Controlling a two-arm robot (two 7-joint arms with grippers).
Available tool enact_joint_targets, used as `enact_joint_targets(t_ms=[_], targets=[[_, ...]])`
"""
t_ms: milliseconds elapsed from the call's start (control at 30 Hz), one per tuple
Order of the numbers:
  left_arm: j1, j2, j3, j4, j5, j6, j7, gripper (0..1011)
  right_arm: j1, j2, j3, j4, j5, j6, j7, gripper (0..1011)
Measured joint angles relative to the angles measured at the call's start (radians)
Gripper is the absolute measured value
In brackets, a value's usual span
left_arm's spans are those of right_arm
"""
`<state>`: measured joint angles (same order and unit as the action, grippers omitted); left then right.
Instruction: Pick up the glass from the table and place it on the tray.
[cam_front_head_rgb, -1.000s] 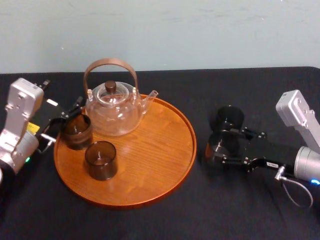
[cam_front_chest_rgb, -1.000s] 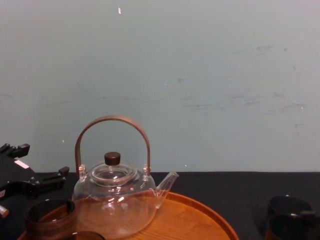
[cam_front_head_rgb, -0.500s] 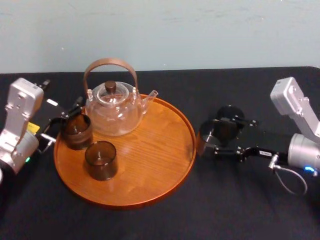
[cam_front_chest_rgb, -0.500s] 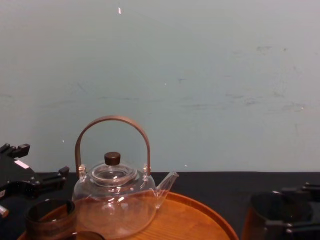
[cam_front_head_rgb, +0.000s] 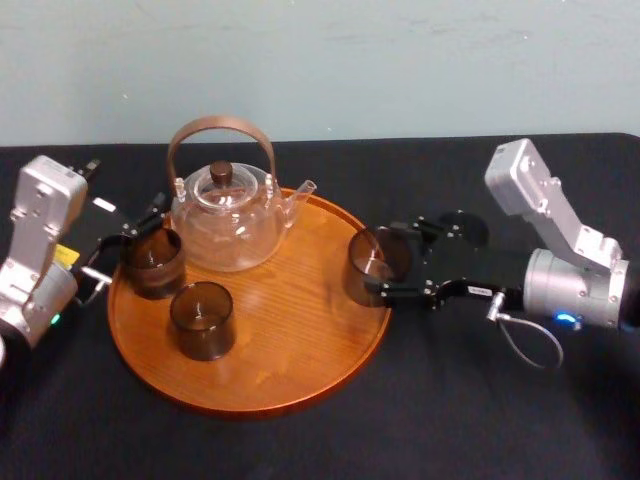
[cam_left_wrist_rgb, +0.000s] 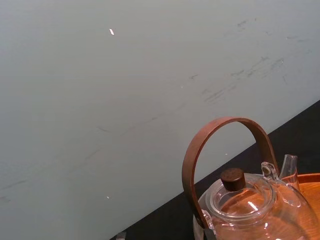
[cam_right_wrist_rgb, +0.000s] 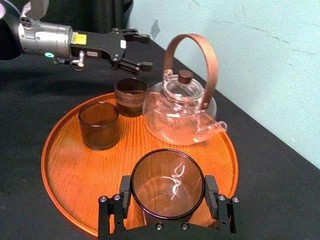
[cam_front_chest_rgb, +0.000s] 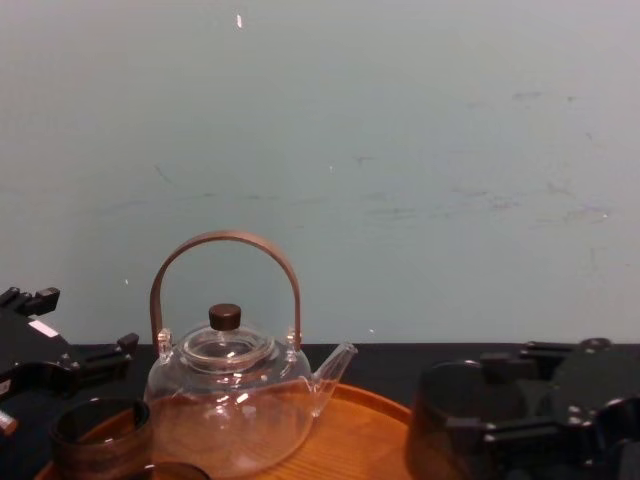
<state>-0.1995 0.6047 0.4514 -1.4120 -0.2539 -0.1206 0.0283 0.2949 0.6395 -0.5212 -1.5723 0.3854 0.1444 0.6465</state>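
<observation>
The right gripper (cam_front_head_rgb: 381, 262) clamps the sides of the dark smoked drinking glass (cam_right_wrist_rgb: 167, 184), which is upright over the right edge of the large round orange-brown wooden tray (cam_front_head_rgb: 290, 335). The left gripper (cam_right_wrist_rgb: 144, 50) sits at the tray's far left, fingers spread, holding nothing.

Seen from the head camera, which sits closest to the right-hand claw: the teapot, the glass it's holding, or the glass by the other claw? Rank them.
From the right gripper:
1. Held glass, between its fingers at the tray's right edge.
2. Teapot, at the tray's back.
3. Glass by the left gripper, on the tray's far left.
</observation>
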Motion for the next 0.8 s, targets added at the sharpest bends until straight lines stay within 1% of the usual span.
enact_joint_targets(t_ms=[133,233,333,433,533,800], targets=[[0.000,0.000,0.000,0.000,0.000,0.000,0.000,1001,0.017,-0.015,-0.018,0.013,-0.006,-0.003,0.007,898],[0.000,0.000,0.000,0.000,0.000,0.000,0.000,1001,0.039,-0.036,-0.043,0.028,-0.013,-0.009,0.016,898],[0.000,0.000,0.000,0.000,0.000,0.000,0.000,1001,0.050,-0.049,-0.058,0.037,-0.017,-0.013,0.021,898],[0.000,0.000,0.000,0.000,0.000,0.000,0.000,1001,0.066,-0.069,-0.081,0.052,-0.021,-0.019,0.031,898],[0.000,0.000,0.000,0.000,0.000,0.000,0.000,1001,0.075,-0.081,-0.097,0.062,-0.024,-0.024,0.039,898],[0.000,0.000,0.000,0.000,0.000,0.000,0.000,1002,0.082,-0.096,-0.127,0.081,-0.025,-0.028,0.052,898]])
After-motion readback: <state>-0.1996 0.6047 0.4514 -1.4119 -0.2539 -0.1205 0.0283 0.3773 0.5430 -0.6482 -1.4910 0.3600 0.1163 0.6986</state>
